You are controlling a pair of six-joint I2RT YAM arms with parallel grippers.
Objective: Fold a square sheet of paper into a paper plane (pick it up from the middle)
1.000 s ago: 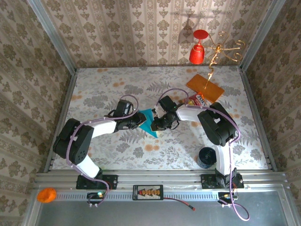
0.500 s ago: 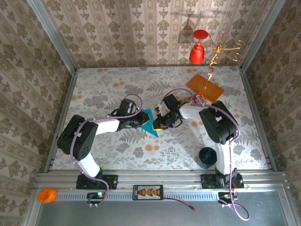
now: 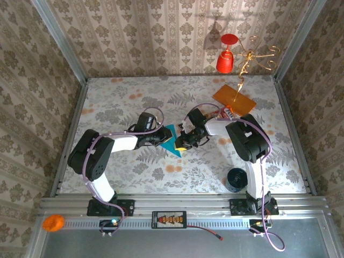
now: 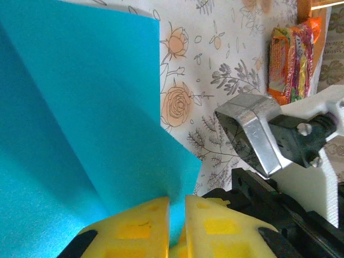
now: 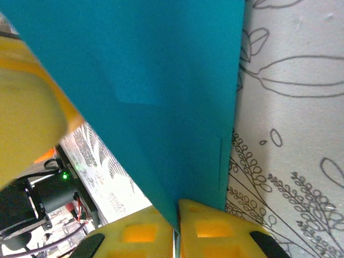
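The square sheet of paper [image 3: 171,134] is teal-blue, folded with a crease, and held up at the middle of the table between both grippers. My left gripper [image 3: 160,138] comes at it from the left. In the left wrist view its yellow fingers [image 4: 134,228] are slightly apart over the sheet [image 4: 80,107], a strip of teal showing in the narrow gap at the gripper [image 4: 177,201]. My right gripper [image 3: 181,144] comes from the right. Its jaws [image 5: 176,207] are shut on a folded edge of the sheet [image 5: 161,80].
A flat orange card [image 3: 234,99] and a red-and-yellow snack packet [image 3: 224,113] lie at the back right; the packet [image 4: 290,64] is beyond the paper. A black cylinder [image 3: 235,179] stands near the right arm's base. A red cup [image 3: 227,56] hangs on the back wall.
My left gripper has slid a little to the right onto the paper and its jaws have narrowed but are still slightly open. The right gripper has kept its grip, shifting slightly.
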